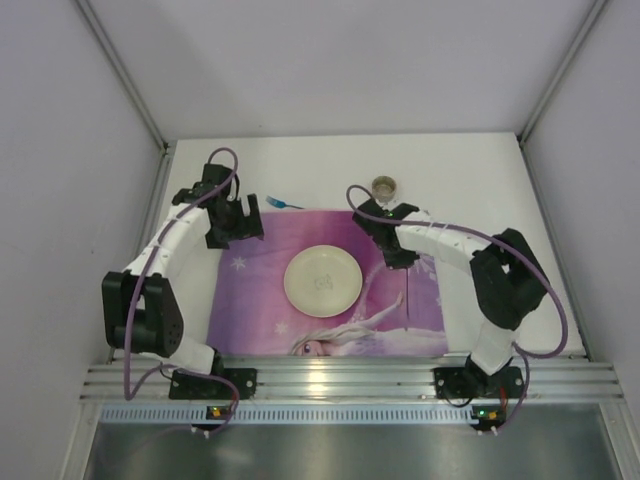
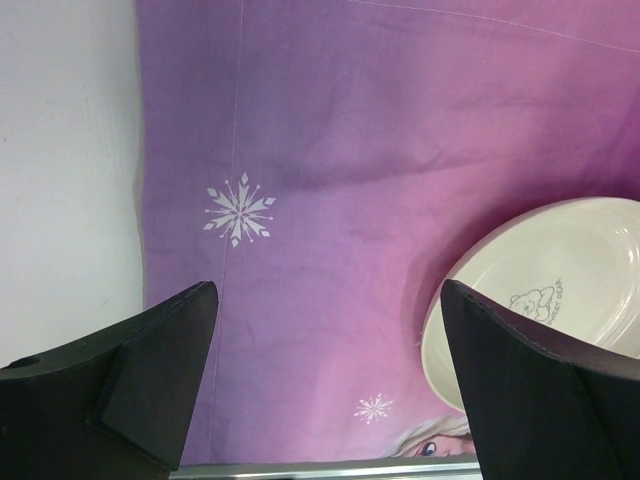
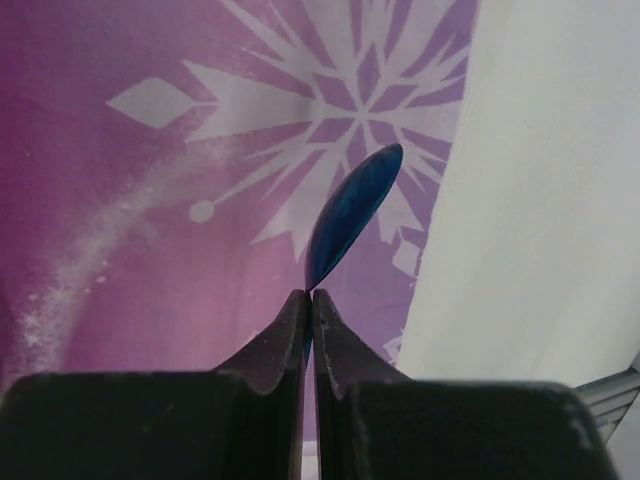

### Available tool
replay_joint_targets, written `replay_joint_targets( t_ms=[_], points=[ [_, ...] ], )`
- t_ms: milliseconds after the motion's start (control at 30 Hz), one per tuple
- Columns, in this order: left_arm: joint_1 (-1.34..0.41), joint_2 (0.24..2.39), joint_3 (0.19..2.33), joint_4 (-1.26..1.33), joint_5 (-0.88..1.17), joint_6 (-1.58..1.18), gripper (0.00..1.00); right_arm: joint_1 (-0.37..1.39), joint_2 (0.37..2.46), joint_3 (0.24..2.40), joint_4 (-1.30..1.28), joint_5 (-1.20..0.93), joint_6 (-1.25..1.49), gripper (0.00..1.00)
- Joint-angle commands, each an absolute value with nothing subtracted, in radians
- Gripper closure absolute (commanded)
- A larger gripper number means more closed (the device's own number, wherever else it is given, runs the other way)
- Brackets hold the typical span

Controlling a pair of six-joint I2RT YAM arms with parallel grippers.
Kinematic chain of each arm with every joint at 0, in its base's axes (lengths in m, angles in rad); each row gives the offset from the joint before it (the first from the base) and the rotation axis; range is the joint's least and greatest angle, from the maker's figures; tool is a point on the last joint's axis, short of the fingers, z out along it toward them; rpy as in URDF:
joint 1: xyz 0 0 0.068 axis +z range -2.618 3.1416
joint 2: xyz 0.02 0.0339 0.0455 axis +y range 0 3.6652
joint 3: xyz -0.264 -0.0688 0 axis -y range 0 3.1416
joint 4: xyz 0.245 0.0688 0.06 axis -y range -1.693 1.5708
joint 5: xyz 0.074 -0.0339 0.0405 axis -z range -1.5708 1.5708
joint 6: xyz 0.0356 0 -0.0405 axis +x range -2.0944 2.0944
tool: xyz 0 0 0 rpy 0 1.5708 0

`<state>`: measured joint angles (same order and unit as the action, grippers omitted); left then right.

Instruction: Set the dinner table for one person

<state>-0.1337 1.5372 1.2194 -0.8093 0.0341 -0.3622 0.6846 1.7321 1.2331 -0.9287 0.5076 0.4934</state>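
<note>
My right claw (image 3: 310,296) is pinched tight on a slim blue plastic utensil (image 3: 354,202), so I'd lay it flat on the purple snowflake mat (image 3: 150,250) beside the round cream plate (image 1: 322,281).

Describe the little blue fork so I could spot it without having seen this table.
On the white table lies a purple snowflake mat with a cream plate in its middle. Just past the mat's far edge, toward the left, the fork rests on bare white. It is slim and bright blue, unlike the round tan cup farther right.
</note>
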Motion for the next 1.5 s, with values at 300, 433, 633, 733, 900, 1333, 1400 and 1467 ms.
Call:
replay_joint_targets(
  t_ms=[300, 433, 633, 733, 900, 1333, 1400, 1467],
  points=[
    [-0.137, 1.356, 1.123, -0.825, 0.017, -0.33, 0.01, 0.773, 1.859, 1.33, -0.897, 0.439, 0.566, 0.49],
    [-0.137, 1.353, 1.129, -0.831, 0.021, -0.325, 0.01, 0.776, 1.789, 1.429, -0.946, 0.466, 0.533, 0.3],
    [-0.137, 1.359, 1.152, -0.834, 0.021, -0.324, 0.01, 0.697, 1.749, 1.58, -0.908, 0.453, 0.381, 0.26],
    [-0.137, 1.371, 1.173, -0.845, 0.018, -0.325, 0.01, 0.58, 1.798, 1.662, -0.888, 0.379, 0.377, 0.26],
    [-0.137, 1.37, 1.198, -0.868, 0.009, -0.322, 0.01, 0.396, 1.965, 1.824, -0.856, 0.181, 0.411, 0.27],
    [-0.137, 1.433, 1.265, -0.913, -0.083, -0.353, 0.01, 0.328, 2.416, 2.289, -0.874, 0.118, 0.407, 0.34],
    [-0.137, 1.45, 1.296, -0.92, -0.101, -0.348, 0.01, 0.318, 2.448, 2.29, -0.874, 0.147, 0.405, 0.35],
    [-0.137, 1.473, 1.325, -0.931, -0.118, -0.347, 0.01, 0.311, 2.462, 2.284, -0.874, 0.155, 0.405, 0.37]
  ],
)
